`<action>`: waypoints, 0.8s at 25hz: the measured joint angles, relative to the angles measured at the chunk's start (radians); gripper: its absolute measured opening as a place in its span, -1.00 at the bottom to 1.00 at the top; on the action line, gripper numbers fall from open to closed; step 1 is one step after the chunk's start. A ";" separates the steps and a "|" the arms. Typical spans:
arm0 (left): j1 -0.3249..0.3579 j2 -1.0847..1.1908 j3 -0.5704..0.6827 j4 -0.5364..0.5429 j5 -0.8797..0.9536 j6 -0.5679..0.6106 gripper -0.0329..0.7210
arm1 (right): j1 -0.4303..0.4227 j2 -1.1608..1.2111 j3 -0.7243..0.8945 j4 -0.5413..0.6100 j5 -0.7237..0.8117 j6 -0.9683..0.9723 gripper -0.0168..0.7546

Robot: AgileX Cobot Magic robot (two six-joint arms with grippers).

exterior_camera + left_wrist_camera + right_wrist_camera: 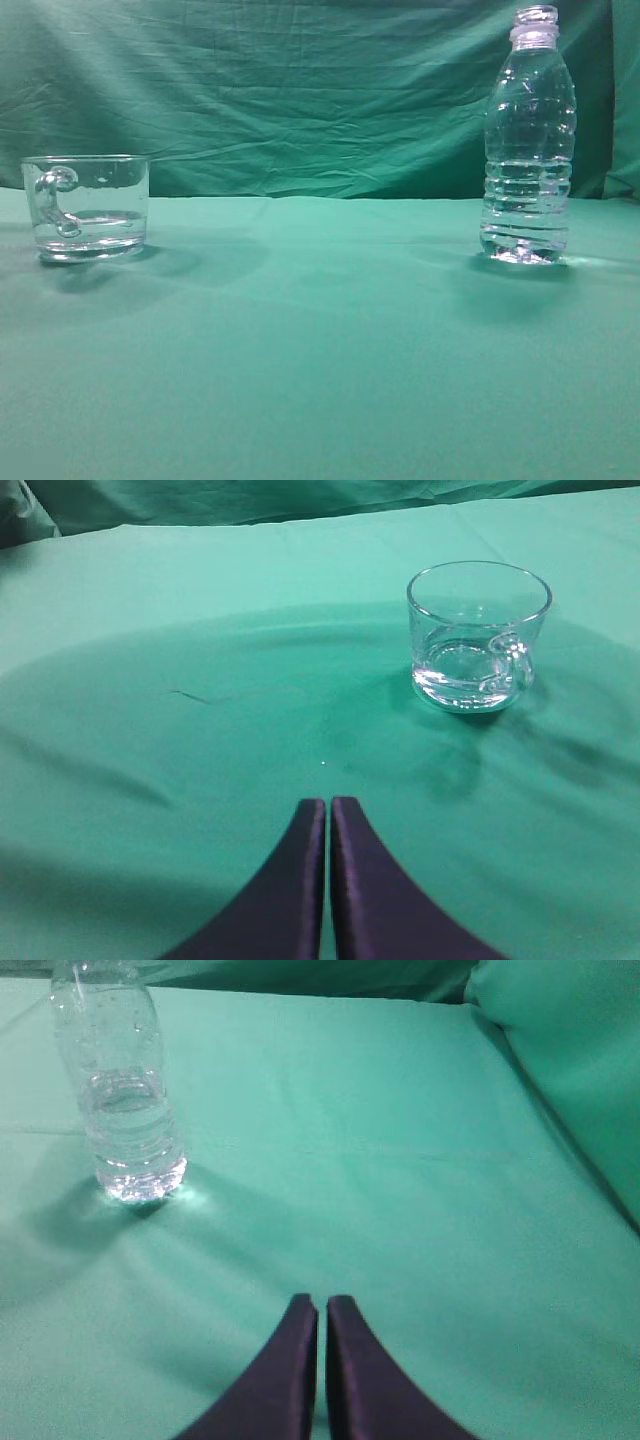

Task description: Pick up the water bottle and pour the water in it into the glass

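The water bottle (529, 140) stands upright and uncapped on the right of the green cloth, with water (526, 210) filling its ribbed lower part. It also shows in the right wrist view (122, 1090), far left of my right gripper (322, 1303), which is shut and empty. The glass (88, 206), a short clear mug with a curled handle, stands on the left with a little clear liquid at its bottom. It shows in the left wrist view (476, 636), ahead and right of my left gripper (328, 803), which is shut and empty. Neither gripper shows in the exterior view.
A green cloth covers the table (320, 350) and hangs as a backdrop (280, 90) behind it. A raised fold of cloth (570, 1070) lies at the right in the right wrist view.
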 joint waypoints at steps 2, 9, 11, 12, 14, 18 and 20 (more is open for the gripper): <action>0.000 0.000 0.000 0.000 0.000 0.000 -0.91 | 0.000 0.000 0.002 0.000 -0.007 0.000 -0.96; 0.000 0.000 0.000 0.000 0.000 0.000 -0.91 | 0.000 0.000 0.002 0.000 -0.016 -0.015 -0.96; 0.000 0.000 0.000 0.000 0.000 0.000 -0.91 | 0.000 0.000 0.002 0.000 -0.016 -0.017 -0.96; 0.000 0.000 0.000 0.000 0.000 0.000 -0.91 | 0.000 0.000 0.002 0.000 -0.016 -0.016 -0.96; 0.000 0.000 0.000 0.000 0.000 0.000 -0.91 | 0.000 0.000 0.002 0.000 -0.016 -0.016 -0.96; 0.000 0.000 0.000 0.000 0.000 0.000 -0.91 | 0.000 0.000 0.002 0.000 -0.016 -0.017 -0.96; 0.000 0.000 0.000 0.000 0.000 0.000 -0.91 | 0.000 0.000 0.002 0.000 -0.016 -0.017 -0.96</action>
